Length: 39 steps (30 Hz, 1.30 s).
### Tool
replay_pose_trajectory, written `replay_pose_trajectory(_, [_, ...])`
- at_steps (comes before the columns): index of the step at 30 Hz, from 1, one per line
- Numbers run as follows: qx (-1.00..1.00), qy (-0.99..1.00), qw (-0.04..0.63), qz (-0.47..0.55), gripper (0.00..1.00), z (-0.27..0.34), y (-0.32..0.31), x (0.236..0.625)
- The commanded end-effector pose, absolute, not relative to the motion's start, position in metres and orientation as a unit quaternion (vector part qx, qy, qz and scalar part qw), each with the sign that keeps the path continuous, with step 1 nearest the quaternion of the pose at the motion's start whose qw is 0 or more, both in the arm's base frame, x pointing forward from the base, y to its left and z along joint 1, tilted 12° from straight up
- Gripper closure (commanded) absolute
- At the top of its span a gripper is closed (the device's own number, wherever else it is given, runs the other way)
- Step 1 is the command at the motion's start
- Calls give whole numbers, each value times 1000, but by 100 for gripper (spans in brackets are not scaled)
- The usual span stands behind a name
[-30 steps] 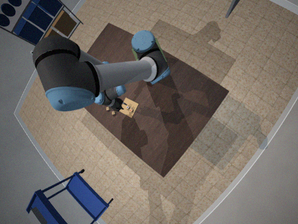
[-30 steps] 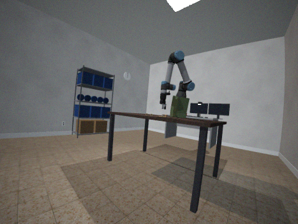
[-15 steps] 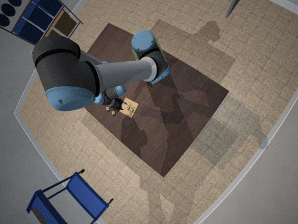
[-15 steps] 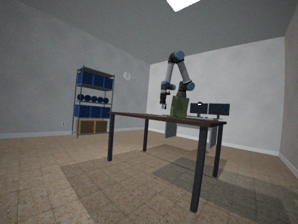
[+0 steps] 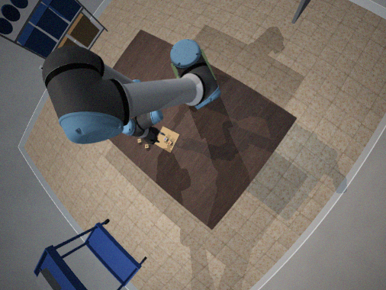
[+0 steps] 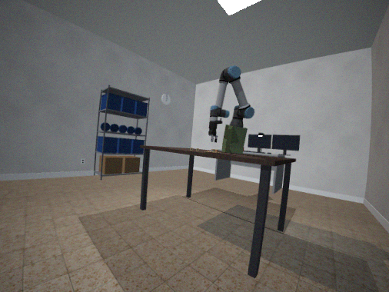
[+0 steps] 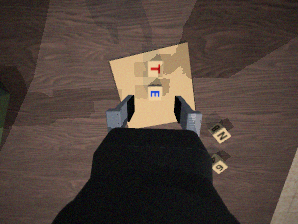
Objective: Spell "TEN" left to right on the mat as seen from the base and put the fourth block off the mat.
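In the wrist view a tan mat (image 7: pixel 152 83) lies on the dark wooden table. A block with a red T (image 7: pixel 156 68) and a block with a blue E (image 7: pixel 155 93) lie flat on it, the T beyond the E. My gripper (image 7: pixel 154 103) is open and empty, raised above the mat, its fingers on either side of the E block as seen from above. A block with a black N (image 7: pixel 220 133) and a block marked 6 (image 7: pixel 220 165) lie on the table off the mat, to the right. The mat also shows in the top view (image 5: pixel 168 139).
A green box (image 6: pixel 234 140) stands on the table by the arm's base, with two monitors (image 6: pixel 274 142) behind it. The table's edge shows at the lower right of the wrist view. A shelf rack (image 6: pixel 121 132) stands by the far wall.
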<state>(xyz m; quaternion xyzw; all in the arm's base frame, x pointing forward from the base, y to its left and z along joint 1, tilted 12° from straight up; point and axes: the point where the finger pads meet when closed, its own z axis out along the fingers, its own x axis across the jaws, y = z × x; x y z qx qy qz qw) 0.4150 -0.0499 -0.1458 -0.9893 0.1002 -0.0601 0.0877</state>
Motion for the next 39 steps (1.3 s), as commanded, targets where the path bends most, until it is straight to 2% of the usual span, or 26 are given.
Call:
replay_pose_trajectory(1, [-989, 106, 88, -60, 0, -146, -51, 416])
replay_pose_trajectory(17, [-974, 201, 93, -51, 0, -146, -57, 429])
replay_pose_trajectory(39, [-891, 441, 103, -26, 0, -149, -77, 461])
